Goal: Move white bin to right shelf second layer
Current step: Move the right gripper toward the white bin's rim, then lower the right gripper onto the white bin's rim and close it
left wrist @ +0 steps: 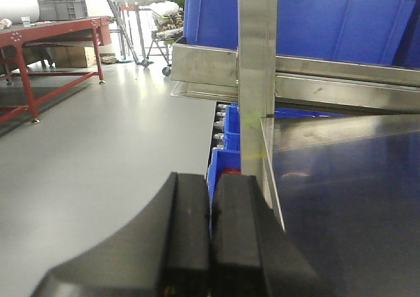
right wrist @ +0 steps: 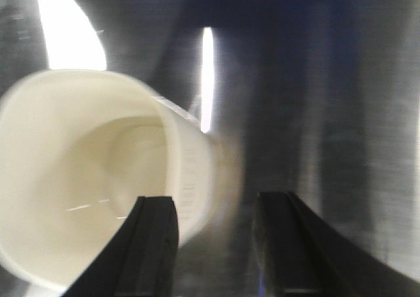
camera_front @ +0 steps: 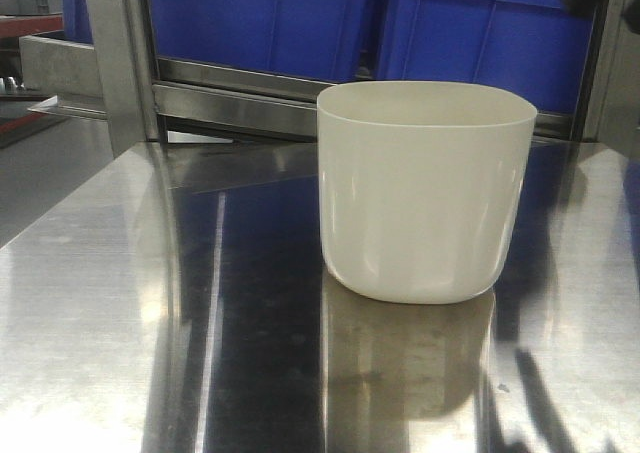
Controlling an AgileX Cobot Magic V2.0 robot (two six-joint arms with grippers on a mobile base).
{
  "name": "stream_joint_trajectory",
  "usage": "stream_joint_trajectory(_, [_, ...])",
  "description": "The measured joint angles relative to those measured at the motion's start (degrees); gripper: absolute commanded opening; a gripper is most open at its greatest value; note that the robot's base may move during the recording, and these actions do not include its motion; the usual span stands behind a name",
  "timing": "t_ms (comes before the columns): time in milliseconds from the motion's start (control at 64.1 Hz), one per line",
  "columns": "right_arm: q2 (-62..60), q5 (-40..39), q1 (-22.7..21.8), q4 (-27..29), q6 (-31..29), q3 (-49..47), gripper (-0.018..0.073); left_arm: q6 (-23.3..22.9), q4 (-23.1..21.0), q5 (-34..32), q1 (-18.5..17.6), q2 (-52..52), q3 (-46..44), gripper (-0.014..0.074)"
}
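You're on a factory or warehouse floor: blue crates [camera_front: 480,43] on steel racking [left wrist: 256,80], grey floor [left wrist: 111,139], red-framed workbench [left wrist: 39,31].

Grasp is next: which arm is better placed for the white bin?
Right. The right gripper is open over the white bin, seemingly straddling one wall. The left gripper is shut by the table edge, bin unseen.

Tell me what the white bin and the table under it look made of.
White bin: likely plastic, smooth, slightly glossy, with soft highlights on its walls. Table: looks like brushed stainless steel, mirror-like, reflecting the bin and blue crates.
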Motion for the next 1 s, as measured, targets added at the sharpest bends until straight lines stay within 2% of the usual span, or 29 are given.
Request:
stream_joint_trajectory(109, [3.24,2.93,0.84,2.61,1.52,-3.14,0.0409,0.00,0.00,0.00,0.00,0.00,0.00,0.0085])
stream_joint_trajectory(250, [6.71,4.26,2.52,2.79,4.10,-5.23,0.0409,0.00,0.00,0.00,0.00,0.00,0.00,0.0085])
stream_joint_trajectory(390, [9.22,4.82,4.08,1.67,6.48,-6.25,0.0409,0.00,0.00,0.00,0.00,0.00,0.00,0.0085])
stream_joint_trajectory(656, [12.60,5.38,4.44,-1.93,8.34,-6.69,0.0409,0.00,0.00,0.00,0.00,0.00,0.00,0.0085])
stream_joint_trajectory(999, [16.80,6.55,4.57,-2.15,9.13,-6.69,0.0409,0.00,0.00,0.00,0.00,0.00,0.00,0.0085])
